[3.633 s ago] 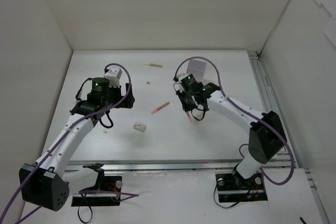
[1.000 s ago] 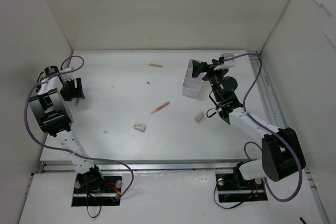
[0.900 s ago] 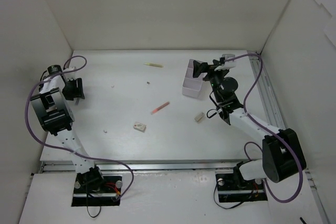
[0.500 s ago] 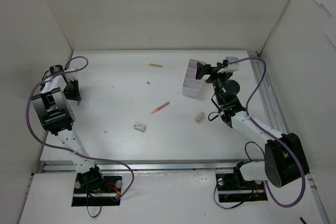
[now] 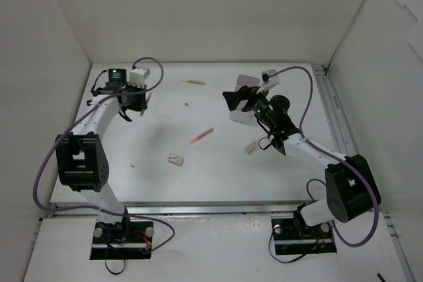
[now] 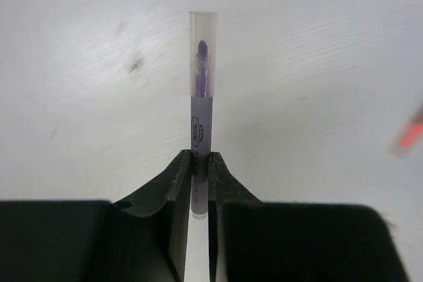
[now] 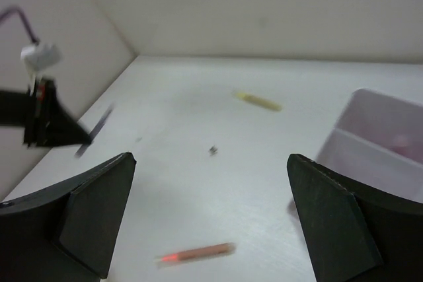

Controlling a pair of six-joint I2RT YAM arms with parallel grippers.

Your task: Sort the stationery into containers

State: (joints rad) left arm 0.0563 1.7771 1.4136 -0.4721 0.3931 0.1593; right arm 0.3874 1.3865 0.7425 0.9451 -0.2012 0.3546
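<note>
My left gripper (image 6: pixel 200 158) is shut on a purple pen (image 6: pixel 200 123) with a clear cap, which sticks out ahead of its fingers. From above, that gripper (image 5: pixel 135 102) hangs over the table's back left. My right gripper (image 5: pixel 236 100) stands open and empty, in front of the white box (image 5: pixel 239 117) and partly hiding it. The box (image 7: pixel 380 143) has a divider and something pink in the far compartment. A red pen (image 5: pixel 201 136) lies mid-table, and a yellow-green pen (image 5: pixel 193 82) lies at the back. Two beige erasers (image 5: pixel 175 160) (image 5: pixel 251 147) lie nearer the front.
A tiny dark speck (image 5: pixel 186 104) sits between the pens. A small pale bit (image 5: pixel 132 164) lies at the left. White walls close in the table on three sides, and a metal rail (image 5: pixel 330 117) runs along the right edge.
My left arm has swung from the left wall out over the back left of the table, now gripping the purple pen. My right gripper has turned left across the box.
</note>
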